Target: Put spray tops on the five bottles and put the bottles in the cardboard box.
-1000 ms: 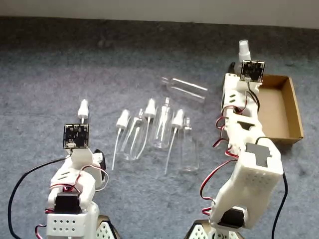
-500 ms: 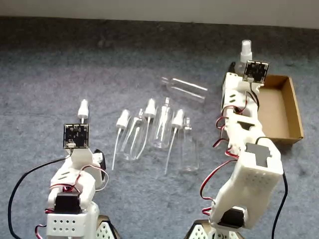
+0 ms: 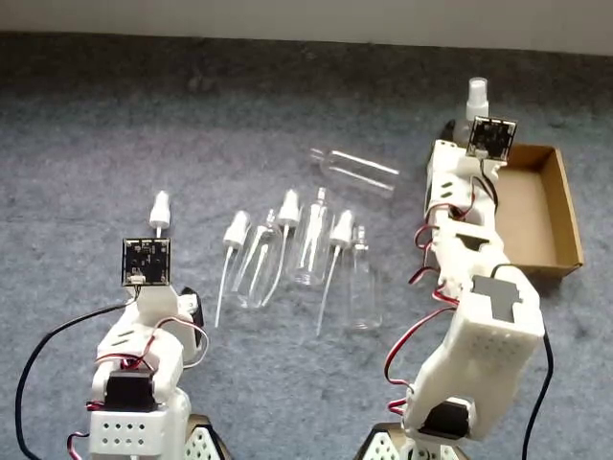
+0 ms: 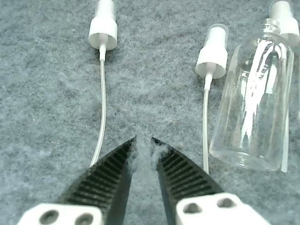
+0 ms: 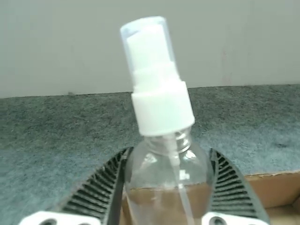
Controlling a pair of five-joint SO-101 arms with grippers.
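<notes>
Five clear, round-shouldered bottles are showing on or above the grey carpeted desk (image 3: 115, 115). Four are lying loose on it: a lone bottle (image 3: 354, 171) is resting toward the far side, and a cluster of three (image 3: 311, 240) is lying in the middle; four loose white spray tops (image 3: 235, 230) with thin dip tubes are lying among and beside that cluster, unattached.

The right hand (image 5: 168, 150) is grasping the fifth bottle (image 5: 166, 185) by its body, with ribbed black fingers (image 5: 105, 187) pressing on either side; this bottle is standing upright and wearing a white spray top with a clear cap (image 5: 157, 93); it is hanging just beside the far corner of the open brown cardboard box (image 3: 532, 211), on the side facing the loose bottles.

The left hand (image 4: 143, 139) is hovering low over the desk, shut and gripping nothing; one loose top's tube (image 4: 101, 108) is running just beside one finger.
</notes>
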